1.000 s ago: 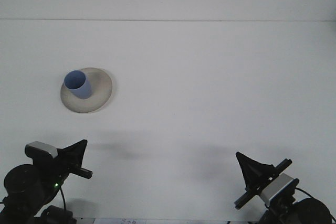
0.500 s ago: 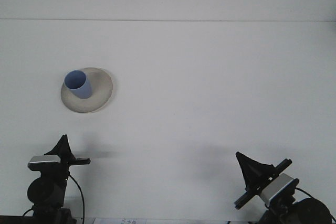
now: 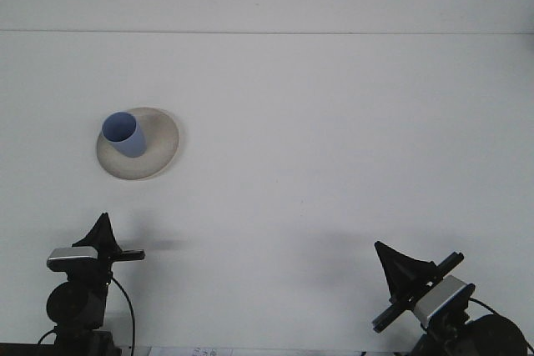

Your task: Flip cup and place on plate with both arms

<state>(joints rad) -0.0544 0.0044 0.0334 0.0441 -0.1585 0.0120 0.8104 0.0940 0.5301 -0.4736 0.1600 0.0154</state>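
A blue cup [image 3: 123, 133] stands upright, mouth up, on a beige plate [image 3: 160, 149] at the left of the white table. My left gripper [image 3: 102, 223] is low at the front left, well short of the plate, and holds nothing. At the front right my right gripper [image 3: 382, 249] sits far from the cup, also holding nothing. Both grippers show only as dark wedge shapes from this angle.
The white table [image 3: 334, 139] runs back to a pale wall along a far edge [image 3: 267, 32]. Both arms' wrists show near the bottom edge of the view.
My left arm has swung round and pulled in to the front left, its gripper now pointing away from me. The cup, the plate and the right arm have not moved.
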